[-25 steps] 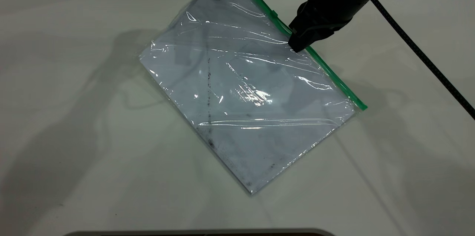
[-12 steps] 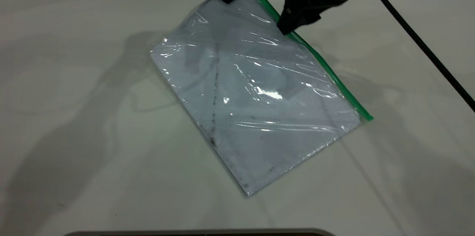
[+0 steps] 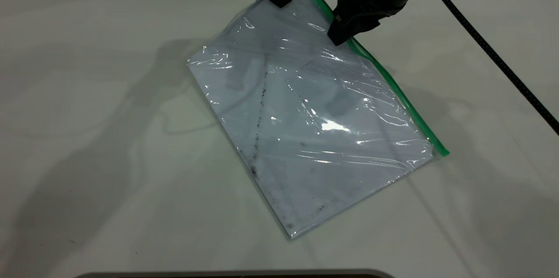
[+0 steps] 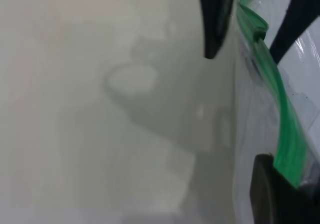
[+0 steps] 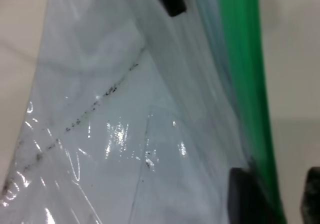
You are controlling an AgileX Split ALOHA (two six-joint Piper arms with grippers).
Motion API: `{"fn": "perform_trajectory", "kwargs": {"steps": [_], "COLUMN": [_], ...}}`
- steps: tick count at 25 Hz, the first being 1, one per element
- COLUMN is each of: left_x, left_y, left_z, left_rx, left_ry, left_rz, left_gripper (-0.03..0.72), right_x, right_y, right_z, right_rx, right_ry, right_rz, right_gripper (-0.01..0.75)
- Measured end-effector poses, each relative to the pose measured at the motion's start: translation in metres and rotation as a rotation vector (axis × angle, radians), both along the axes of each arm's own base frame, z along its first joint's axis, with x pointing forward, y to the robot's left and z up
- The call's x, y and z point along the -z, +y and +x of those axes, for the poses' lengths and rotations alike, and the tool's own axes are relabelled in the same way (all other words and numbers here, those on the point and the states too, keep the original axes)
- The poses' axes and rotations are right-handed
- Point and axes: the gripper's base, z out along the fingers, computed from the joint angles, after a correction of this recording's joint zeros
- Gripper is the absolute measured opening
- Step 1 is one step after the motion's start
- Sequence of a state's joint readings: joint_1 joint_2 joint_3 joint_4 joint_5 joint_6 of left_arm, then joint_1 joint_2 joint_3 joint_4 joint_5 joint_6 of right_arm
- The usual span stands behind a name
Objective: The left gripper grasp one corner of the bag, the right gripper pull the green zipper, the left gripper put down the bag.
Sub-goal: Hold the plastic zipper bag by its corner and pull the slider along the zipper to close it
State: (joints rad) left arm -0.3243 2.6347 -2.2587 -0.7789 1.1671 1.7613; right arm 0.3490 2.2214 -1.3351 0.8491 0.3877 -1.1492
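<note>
The left gripper (image 3: pixel 279 0) pinches the bag (image 3: pixel 314 129) by its upper corner, tilting it off the table (image 3: pixel 87 138), while the right gripper (image 3: pixel 337 38) is closing on the green zipper (image 3: pixel 393 90) just below.

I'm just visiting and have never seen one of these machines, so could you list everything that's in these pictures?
bag: one, clear with a white sheet inside, far corner lifted, near end resting on the table.
green zipper: one, bright green, along the bag's right long edge.
table: one, white, under everything.
left gripper: one, black, shut on the bag's far corner.
right gripper: one, black, closing on the green zipper, farther down it than the left gripper.
</note>
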Motion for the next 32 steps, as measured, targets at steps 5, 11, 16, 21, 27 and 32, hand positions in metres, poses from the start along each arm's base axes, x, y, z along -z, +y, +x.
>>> {"fn": "perform_trajectory", "kwargs": {"steps": [5, 11, 16, 21, 27, 32], "left_x": [0.000, -0.005, -0.017, -0.021, -0.023, -0.024], "left_y": [0.000, 0.001, 0.006, 0.012, 0.021, 0.032], "left_z": [0.000, 0.003, 0.011, 0.016, 0.020, 0.025], "left_rx": [0.000, -0.013, -0.052, -0.071, -0.106, -0.135], "left_ry": [0.000, -0.012, -0.037, -0.045, -0.035, -0.032], "left_rz": [0.001, 0.001, -0.006, -0.014, -0.021, -0.030], "left_gripper": [0.053, 0.053, 0.053, 0.053, 0.053, 0.053], "right_x": [0.000, 0.000, -0.002, -0.003, -0.003, -0.002], "right_y": [0.001, 0.001, 0.001, 0.002, 0.002, 0.002], "right_z": [-0.001, -0.001, 0.002, 0.003, 0.002, 0.002], "right_rx": [-0.024, -0.030, -0.020, -0.019, -0.023, -0.027], "right_ry": [0.005, 0.004, -0.012, -0.017, -0.019, -0.018], "right_rz": [-0.003, -0.004, 0.001, 0.002, -0.001, -0.007], "right_gripper": [0.033, 0.031, 0.031, 0.031, 0.032, 0.032]}}
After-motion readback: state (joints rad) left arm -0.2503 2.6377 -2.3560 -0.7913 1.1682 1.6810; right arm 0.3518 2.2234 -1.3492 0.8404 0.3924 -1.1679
